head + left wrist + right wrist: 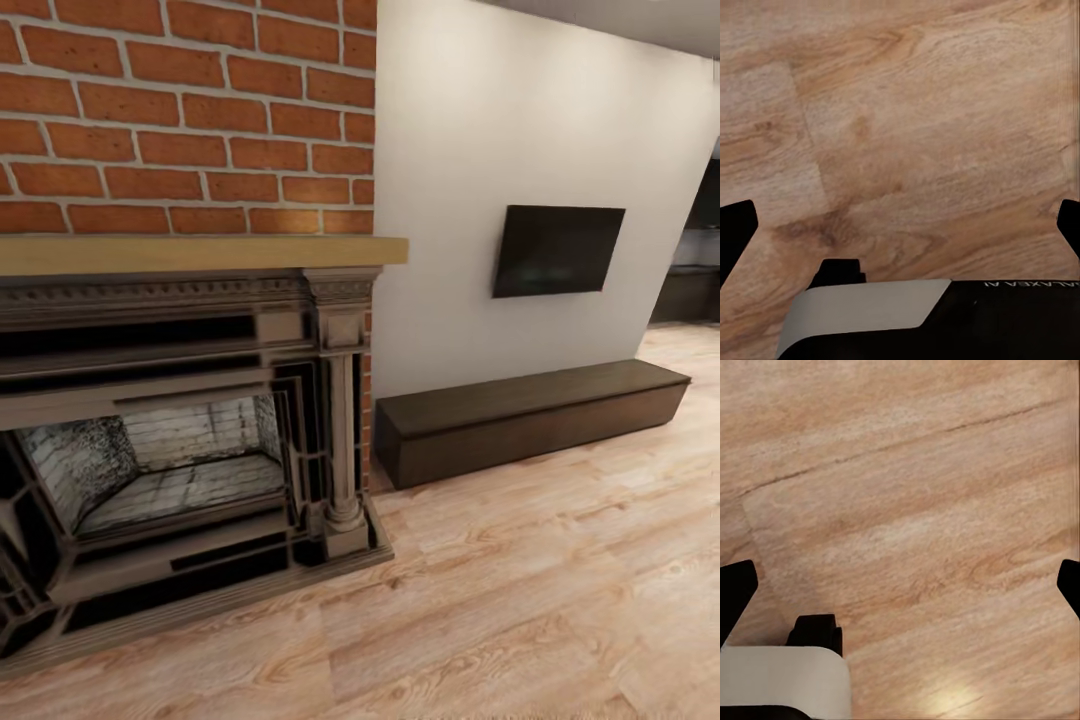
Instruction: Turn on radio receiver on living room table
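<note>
The head view looked at a red brick wall [190,110] on the left, with a pale wooden mantel shelf [200,253] across it and a dark carved fireplace surround [330,400] below. Inside the surround sat a grey brick firebox [170,460]. To the right of the brick, a plain white wall [520,120] carried a flat black wall-mounted screen [556,250]. Under the screen, against the wall, a long dark brown low box [530,415] rested on the light wood-plank floor [520,600], which ran from the near edge to the far right, where a dim dark opening [700,250] showed.

In the left wrist view, the left end effector [900,225] hung over bare planks; its two black fingertips [735,232] stood at opposite edges of the picture, spread wide with nothing between them. In the right wrist view, the right end effector [900,585] stood the same way, fingertips [735,592] far apart, gripping nothing, above the planks.

From these views I could not tell where the radio receiver was.
</note>
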`<state>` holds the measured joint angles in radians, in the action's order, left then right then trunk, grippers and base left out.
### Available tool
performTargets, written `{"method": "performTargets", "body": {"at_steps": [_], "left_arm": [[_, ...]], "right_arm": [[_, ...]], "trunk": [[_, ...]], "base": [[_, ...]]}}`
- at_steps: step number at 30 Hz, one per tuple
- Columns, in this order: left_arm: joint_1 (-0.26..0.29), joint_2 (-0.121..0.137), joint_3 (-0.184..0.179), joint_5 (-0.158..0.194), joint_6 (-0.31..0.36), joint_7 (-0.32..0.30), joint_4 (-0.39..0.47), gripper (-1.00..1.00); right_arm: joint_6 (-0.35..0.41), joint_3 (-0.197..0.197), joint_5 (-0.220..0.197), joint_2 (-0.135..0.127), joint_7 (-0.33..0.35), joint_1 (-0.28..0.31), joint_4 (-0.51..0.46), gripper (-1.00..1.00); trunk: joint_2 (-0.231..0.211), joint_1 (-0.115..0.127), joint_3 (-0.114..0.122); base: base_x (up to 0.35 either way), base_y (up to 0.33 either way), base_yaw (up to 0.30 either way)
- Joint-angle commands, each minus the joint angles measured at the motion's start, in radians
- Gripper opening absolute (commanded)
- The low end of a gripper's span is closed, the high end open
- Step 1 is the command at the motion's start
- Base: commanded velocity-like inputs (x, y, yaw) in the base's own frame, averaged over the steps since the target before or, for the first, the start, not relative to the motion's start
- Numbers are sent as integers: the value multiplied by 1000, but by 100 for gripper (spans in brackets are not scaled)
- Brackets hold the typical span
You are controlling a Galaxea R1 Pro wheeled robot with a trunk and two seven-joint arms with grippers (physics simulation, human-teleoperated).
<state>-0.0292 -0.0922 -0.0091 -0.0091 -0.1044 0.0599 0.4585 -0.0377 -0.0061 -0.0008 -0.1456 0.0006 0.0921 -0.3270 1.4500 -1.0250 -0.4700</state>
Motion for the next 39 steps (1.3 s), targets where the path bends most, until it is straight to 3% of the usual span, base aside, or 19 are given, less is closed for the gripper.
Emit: {"method": "performTargets", "body": {"at_steps": [1, 39], "left_arm": [[0, 0, 0, 0, -2, 0, -1, 100], [0, 1, 0, 0, -8, 0, -3, 100]], "right_arm": [[-5, 0, 0, 0, -1, 0, 1, 100], [-13, 7, -2, 0, -2, 0, 7, 100]], "trunk": [[0, 0, 0], [0, 0, 0]], "base": [[0, 0, -277], [0, 0, -278]]}}
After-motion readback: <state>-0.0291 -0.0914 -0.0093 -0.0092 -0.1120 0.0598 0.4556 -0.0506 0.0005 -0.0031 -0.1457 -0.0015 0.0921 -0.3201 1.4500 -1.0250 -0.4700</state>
